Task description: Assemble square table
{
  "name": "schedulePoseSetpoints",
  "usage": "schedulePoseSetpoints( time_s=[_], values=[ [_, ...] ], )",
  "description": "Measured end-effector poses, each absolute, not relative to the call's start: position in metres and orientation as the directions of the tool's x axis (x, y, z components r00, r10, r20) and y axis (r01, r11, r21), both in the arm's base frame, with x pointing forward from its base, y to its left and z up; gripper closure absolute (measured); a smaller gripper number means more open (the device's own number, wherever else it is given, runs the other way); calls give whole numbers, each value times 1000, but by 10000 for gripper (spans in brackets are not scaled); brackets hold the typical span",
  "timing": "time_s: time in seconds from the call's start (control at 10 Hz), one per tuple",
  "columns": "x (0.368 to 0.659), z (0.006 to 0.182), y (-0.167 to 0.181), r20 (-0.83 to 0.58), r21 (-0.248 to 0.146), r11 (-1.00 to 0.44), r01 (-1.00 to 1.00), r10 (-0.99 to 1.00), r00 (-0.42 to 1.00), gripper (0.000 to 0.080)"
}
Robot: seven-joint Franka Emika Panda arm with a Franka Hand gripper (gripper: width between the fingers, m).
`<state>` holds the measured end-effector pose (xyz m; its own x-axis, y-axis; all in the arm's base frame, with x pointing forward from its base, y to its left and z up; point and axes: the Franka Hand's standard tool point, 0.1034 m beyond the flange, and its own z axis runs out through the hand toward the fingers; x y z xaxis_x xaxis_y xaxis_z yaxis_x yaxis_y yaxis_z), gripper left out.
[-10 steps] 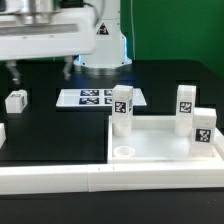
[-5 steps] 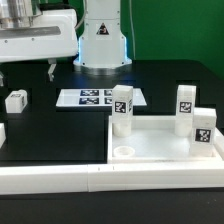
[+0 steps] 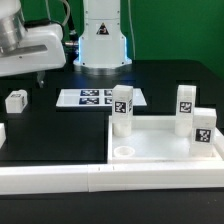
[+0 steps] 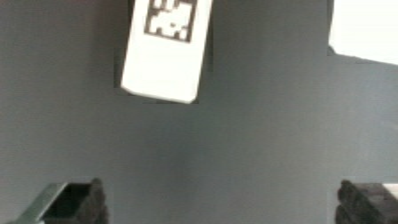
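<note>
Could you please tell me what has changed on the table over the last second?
Only the arm moved: the gripper swung toward the exterior view's left, open and empty throughout. Nothing was gripped or released. The square top, its three upright legs, the loose leg and the marker board stayed put.

- The square table top (image 3: 165, 150) looked like smooth white plastic, slightly glossy.
- Its legs (image 3: 122, 108) looked matching white plastic, with printed matt tags.
- The table surface (image 3: 50, 135) was matt black.

White glossy arm casing (image 3: 35, 42), rounded white base column (image 3: 102, 35) with dark emblem, black cable at twelve o'clock, dark, possibly rubber-tipped fingers (image 4: 75, 203) of gripper (image 4: 222, 203)
</note>
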<state>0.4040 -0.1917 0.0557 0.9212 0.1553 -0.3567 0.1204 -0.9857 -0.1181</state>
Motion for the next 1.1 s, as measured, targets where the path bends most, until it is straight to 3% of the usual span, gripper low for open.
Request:
schedulePoseSetpoints(
  time_s=[0.4,0.6,0.8,1.1],
  values=[
    [403,48,-187,-559,-179,-978,105,189,808,150],
    [391,37,-209,-688,-175,-980,99,194,699,150],
    [385,31,-221,-788,-130,-989,71,146,599,150],
    [386,26,-220,-816,-132,-988,75,152,558,150]
  ],
)
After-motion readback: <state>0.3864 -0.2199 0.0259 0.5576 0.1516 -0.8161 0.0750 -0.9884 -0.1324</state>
